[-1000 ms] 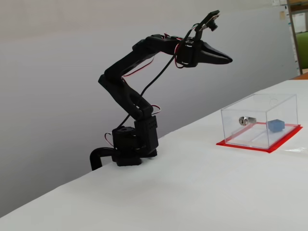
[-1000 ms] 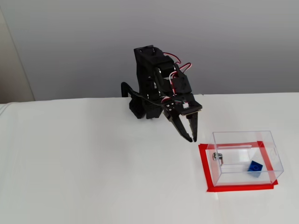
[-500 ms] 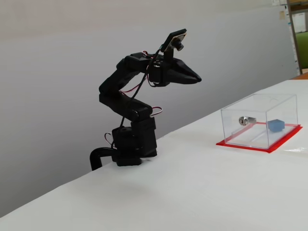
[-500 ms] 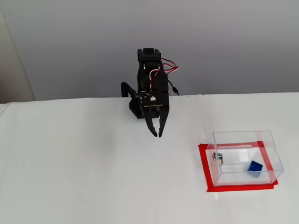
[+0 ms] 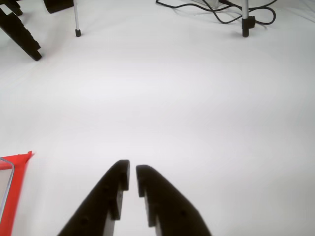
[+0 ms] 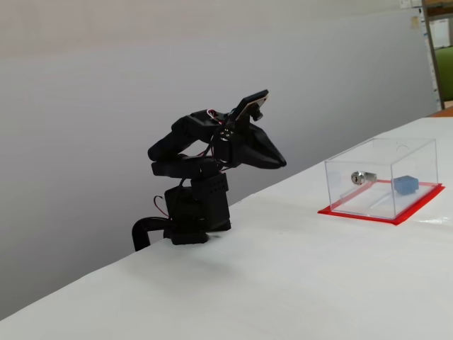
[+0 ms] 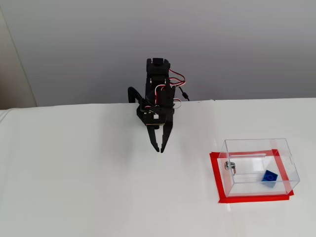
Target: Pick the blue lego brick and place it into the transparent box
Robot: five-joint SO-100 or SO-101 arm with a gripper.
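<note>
Already the blue lego brick (image 7: 269, 176) lies inside the transparent box (image 7: 260, 167), on the floor of the box toward its right end in a fixed view; in both fixed views it sits apart from a small silver metal cylinder (image 7: 230, 166), which lies nearer the box's left end. The box stands on a flat red base (image 7: 216, 178) whose rim shows all round it, and the whole rests on the white counter (image 7: 89, 187). The arm (image 6: 190, 170) is folded low over its own mount at the far edge of the counter, well apart from the box. Its claw (image 7: 160, 148) points down and forward over bare counter, empty, with the two dark fingers (image 5: 106, 201) drawn nearly together so that only a thin slit shows between their tips in the wrist view. That same view catches a corner of the red base (image 5: 16, 183) at the lower left edge, and, along the top, a thin tripod leg (image 5: 244, 18) with black cables (image 5: 197, 8) lying around it, and another dark stand (image 5: 19, 32) at the upper left. From the side, the claw (image 6: 282, 163) hangs above the counter without touching it.
</note>
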